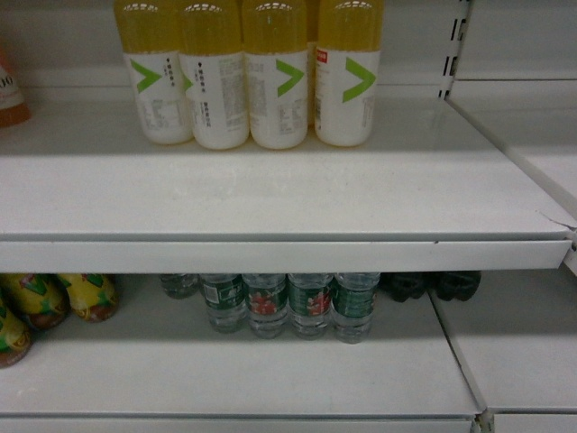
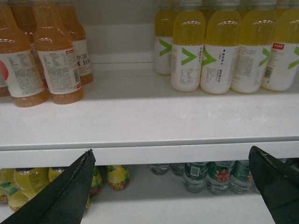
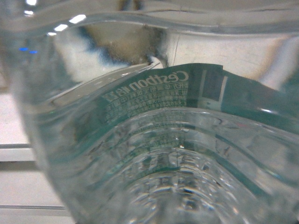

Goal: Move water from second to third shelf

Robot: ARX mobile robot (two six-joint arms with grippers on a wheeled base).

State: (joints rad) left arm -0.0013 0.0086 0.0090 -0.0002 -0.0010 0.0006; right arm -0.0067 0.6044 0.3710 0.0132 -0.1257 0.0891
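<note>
Filling my right wrist view is a water bottle [image 3: 154,154] of clear, glossy ribbed plastic, its thin green label [image 3: 187,98] looking like smooth printed film. In the head view the shelf [image 1: 270,189] across the middle looks like painted white metal, smooth and fairly matt with a soft sheen. At the top, the yellow drink bottles [image 1: 279,72] are shiny plastic with smooth white wraps.

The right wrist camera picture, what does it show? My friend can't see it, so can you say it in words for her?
A clear ribbed water bottle fills almost the whole picture, very close up and blurry. Its dark green label has white writing, with the word "Cestbon" appearing mirrored. Pale shelf edges show at the left behind it.
</note>
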